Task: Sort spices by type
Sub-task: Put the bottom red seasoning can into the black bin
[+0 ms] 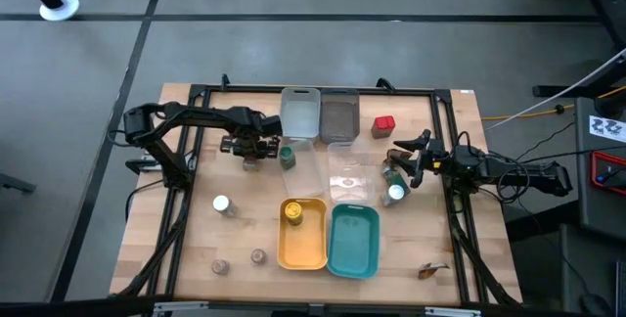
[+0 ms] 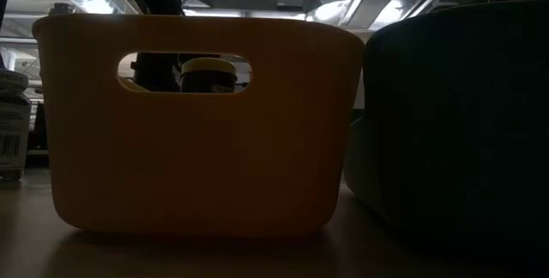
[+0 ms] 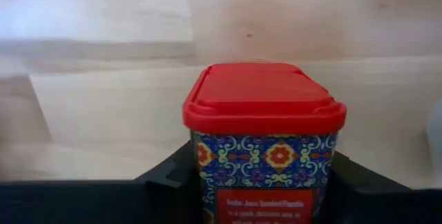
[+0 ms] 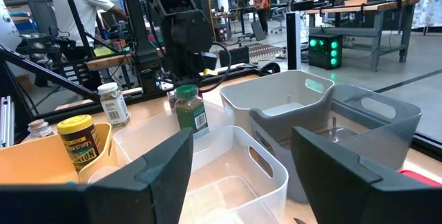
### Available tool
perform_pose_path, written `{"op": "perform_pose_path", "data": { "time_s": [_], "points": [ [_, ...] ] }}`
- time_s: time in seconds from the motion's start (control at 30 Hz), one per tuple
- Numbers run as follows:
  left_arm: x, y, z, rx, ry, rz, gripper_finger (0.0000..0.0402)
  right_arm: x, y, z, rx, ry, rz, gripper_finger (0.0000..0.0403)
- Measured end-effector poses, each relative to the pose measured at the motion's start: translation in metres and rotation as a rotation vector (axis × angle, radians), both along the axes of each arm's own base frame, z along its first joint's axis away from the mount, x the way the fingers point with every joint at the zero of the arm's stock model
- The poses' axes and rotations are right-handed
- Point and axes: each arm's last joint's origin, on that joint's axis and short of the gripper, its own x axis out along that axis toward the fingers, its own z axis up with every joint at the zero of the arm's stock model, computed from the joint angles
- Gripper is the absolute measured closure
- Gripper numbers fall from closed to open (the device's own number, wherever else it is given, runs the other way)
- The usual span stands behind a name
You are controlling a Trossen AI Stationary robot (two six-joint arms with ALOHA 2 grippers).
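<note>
Your left gripper [image 1: 253, 151] pinches a red-lidded, patterned spice tin [image 3: 266, 137].
The tin stands on the wooden tabletop [image 1: 245, 209], beside the green-lidded jar [image 1: 288, 156]. Your right gripper [image 1: 403, 174] waits spread beside the clear plastic tray [image 1: 349, 175].

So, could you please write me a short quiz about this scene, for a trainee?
1. True or false: the yellow jar stands inside the yellow tray.
2. What does the left gripper hold? A) a green-lidded jar B) the red-lidded tin C) a white-lidded jar
3. Fill in: the right gripper hangs beside the clear tray with its jaws ____.

Key: 1 true; 2 B; 3 open.
</note>
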Motion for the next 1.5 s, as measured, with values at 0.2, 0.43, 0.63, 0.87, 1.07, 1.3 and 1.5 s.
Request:
{"op": "perform_pose_path", "data": {
  "time_s": [0.2,0.43,0.63,0.87,1.07,1.3,1.5],
  "points": [
    [0.000,0.000,0.000,0.000,0.001,-0.086,0.0252,0.000,0.000,0.000,0.000,-0.001,0.000,0.0160],
    [-0.001,0.004,0.012,0.034,-0.072,-0.154,0.0252,0.000,0.000,0.004,-0.002,-0.045,0.015,0.0160],
    [-0.015,0.010,0.043,0.108,-0.191,-0.186,0.0252,0.000,0.003,0.011,-0.009,-0.112,0.095,0.0160],
    [-0.020,0.011,0.088,0.314,-0.464,-0.316,0.0247,-0.001,0.004,0.022,-0.020,-0.195,0.138,0.0160],
    [-0.010,0.015,0.119,0.562,-0.694,-0.463,0.0249,-0.001,0.004,0.044,-0.025,-0.240,0.129,0.0160],
    [0.008,0.019,0.136,0.795,-0.818,-0.642,0.0242,0.013,0.002,0.067,-0.048,-0.187,0.099,0.0160],
    [0.023,0.016,0.142,0.933,-0.872,-0.774,0.0244,0.039,-0.011,0.094,-0.126,-0.090,-0.035,0.0160]
  ]
}}
